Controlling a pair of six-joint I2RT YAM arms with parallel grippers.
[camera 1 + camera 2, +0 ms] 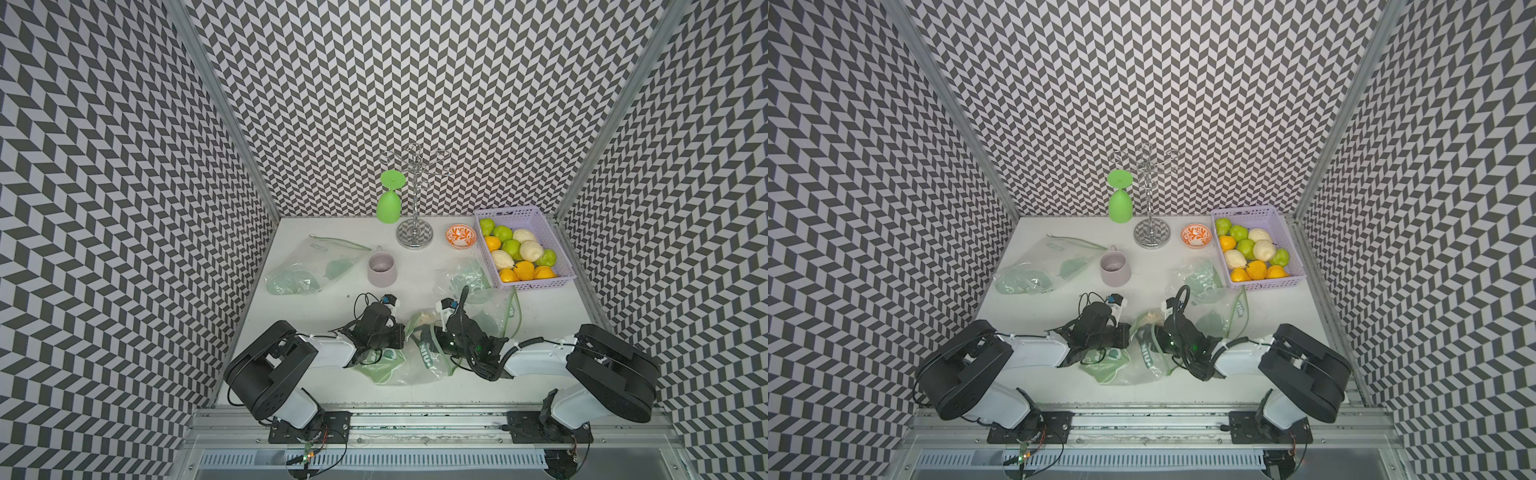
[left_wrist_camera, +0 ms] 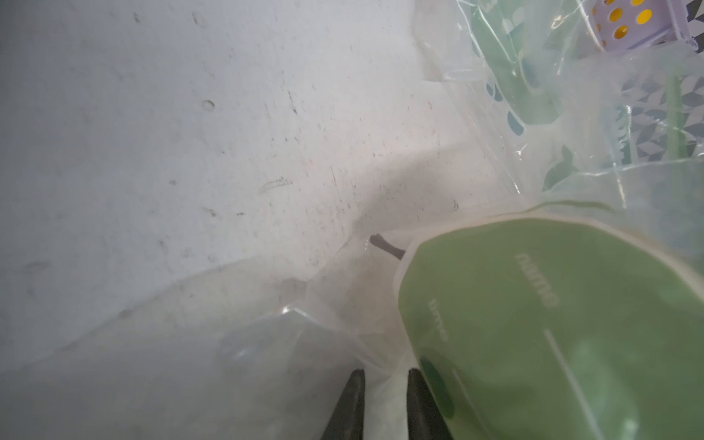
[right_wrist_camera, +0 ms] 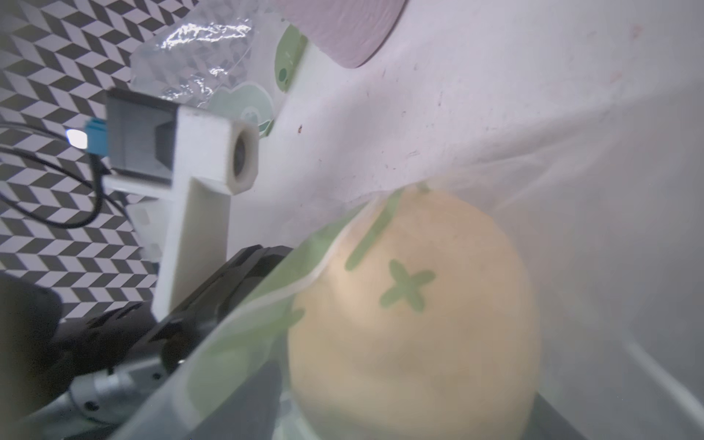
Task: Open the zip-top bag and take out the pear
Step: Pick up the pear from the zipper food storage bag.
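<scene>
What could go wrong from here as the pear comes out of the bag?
The left pincer pinches only a thin fold of the clear zip-top bag with green print; the film may slip free under pull.
In the right wrist view the pale yellow pear sits behind printed film, so a grab there may catch plastic too and drag the bag.
A second clear plastic bag lies by the right arm and could snag.

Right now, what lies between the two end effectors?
The zip-top bag, with the pale pear inside it; this shows in both top views.
</scene>
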